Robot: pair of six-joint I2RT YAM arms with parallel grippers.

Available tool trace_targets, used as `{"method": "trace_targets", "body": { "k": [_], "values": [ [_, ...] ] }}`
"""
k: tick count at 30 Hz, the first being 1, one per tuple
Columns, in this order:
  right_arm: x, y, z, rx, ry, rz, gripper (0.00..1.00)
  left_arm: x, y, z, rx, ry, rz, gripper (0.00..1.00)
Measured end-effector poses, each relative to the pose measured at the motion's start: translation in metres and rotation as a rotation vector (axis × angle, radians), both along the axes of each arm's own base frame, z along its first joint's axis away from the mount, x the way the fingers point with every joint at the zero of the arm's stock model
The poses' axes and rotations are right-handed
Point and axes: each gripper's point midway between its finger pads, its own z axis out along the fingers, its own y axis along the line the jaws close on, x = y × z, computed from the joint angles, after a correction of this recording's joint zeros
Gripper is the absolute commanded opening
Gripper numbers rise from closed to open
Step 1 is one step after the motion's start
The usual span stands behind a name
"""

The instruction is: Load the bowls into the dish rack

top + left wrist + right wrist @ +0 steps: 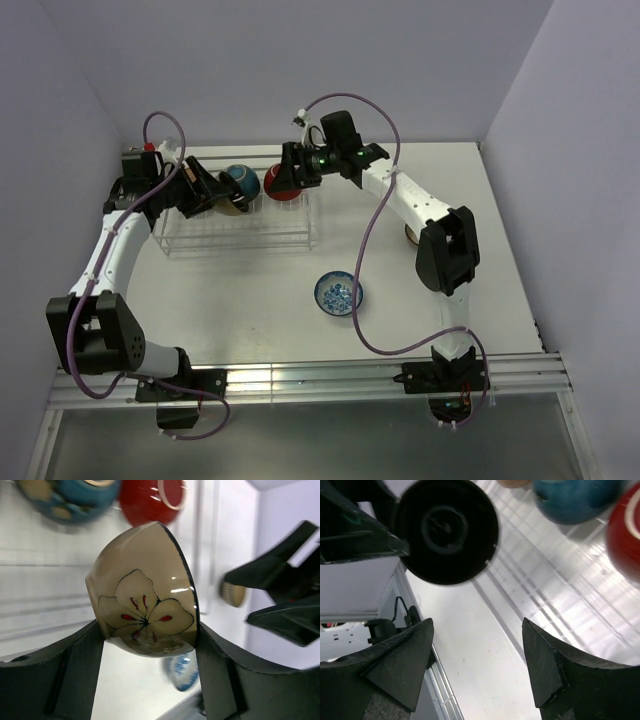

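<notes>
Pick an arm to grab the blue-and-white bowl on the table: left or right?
Right. Right end effector open and empty, nearer the blue-and-white bowl; left end effector holds a tan bowl over the dish rack.

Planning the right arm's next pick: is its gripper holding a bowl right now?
No, the right gripper stands open, and the gap between its jaws is empty.

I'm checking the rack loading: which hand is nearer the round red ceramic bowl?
Right. The open right hand is just beside the red bowl; the left hand, gripping a tan flowered bowl, is farther to its left.
</notes>
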Motion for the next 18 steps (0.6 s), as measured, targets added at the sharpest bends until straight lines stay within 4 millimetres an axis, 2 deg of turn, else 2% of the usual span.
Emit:
{"method": "trace_targets", "body": {
  "k": [11,15,18],
  "values": [
    [0.027,-0.056,-0.021,-0.097,0.045,-0.146,0.80,0.006,0.055,-0.018,0.370,0.051,0.088,0.00],
    [0.031,-0.069,-0.030,-0.137,0.060,-0.182,0.80,0.008,0.073,-0.026,0.477,0.092,0.109,0.00],
    [0.027,-0.073,-0.037,-0.159,0.087,-0.189,0.80,0.011,0.086,-0.031,0.553,0.118,0.124,0.00]
  ]
}}
